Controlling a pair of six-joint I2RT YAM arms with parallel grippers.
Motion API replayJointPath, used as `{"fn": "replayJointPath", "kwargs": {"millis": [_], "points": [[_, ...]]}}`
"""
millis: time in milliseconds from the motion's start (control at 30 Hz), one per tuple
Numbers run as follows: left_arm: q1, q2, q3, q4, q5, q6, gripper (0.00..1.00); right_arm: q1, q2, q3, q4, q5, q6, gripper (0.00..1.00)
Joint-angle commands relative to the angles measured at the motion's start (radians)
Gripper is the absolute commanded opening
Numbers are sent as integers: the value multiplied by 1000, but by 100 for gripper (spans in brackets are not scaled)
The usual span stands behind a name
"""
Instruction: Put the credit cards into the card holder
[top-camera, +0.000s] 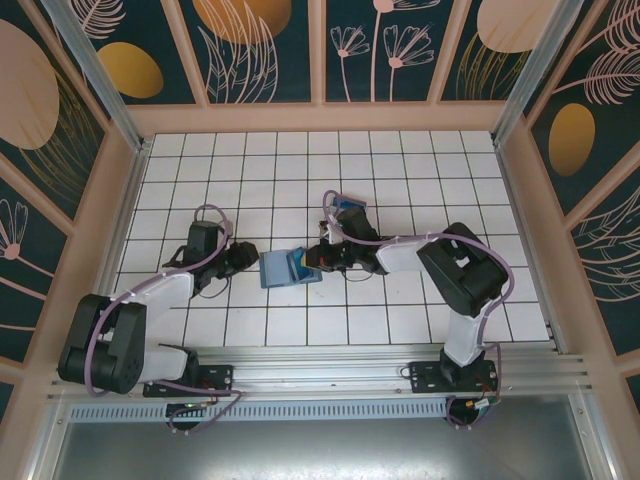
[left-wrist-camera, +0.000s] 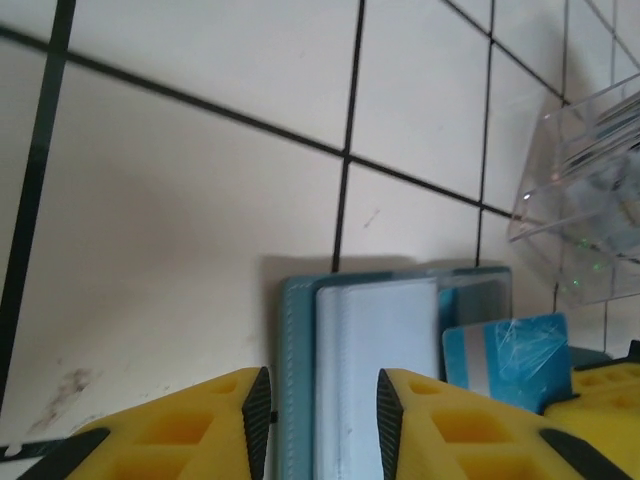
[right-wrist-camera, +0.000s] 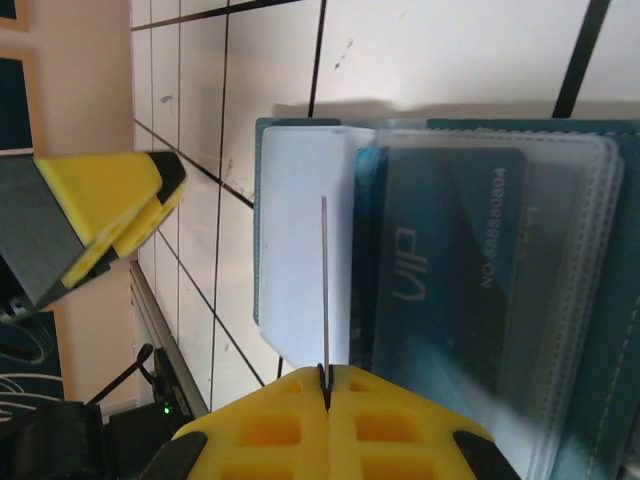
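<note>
The left pincer (left-wrist-camera: 322, 398), jaws narrowly apart and empty, hovers at the left edge of the dark teal folding card holder (top-camera: 283, 268) lying open on the white-tiled bench (top-camera: 400, 160). One dark blue credit card (right-wrist-camera: 450, 270) sits in its clear sleeve (right-wrist-camera: 565, 300). The right pincer (right-wrist-camera: 325, 375), nearer, clamps a blue plastic credit card (left-wrist-camera: 505, 355) on edge just above that sleeve's mouth.

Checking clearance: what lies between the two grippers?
The open dark teal folding card holder, between left gripper and right gripper, seen in the top view.
</note>
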Motion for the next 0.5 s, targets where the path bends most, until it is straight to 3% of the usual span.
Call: {"fn": "replayJointPath", "kwargs": {"millis": [0,133,467], "points": [[5,29,-32,26,41,0,36,5,20,-10,92,3,55,2],[3,76,-48,89,95,-29,35,1,22,-6,69,22,58,2],[-36,126,-46,113,99,-39,33,-1,50,-21,87,24,90,2]]}}
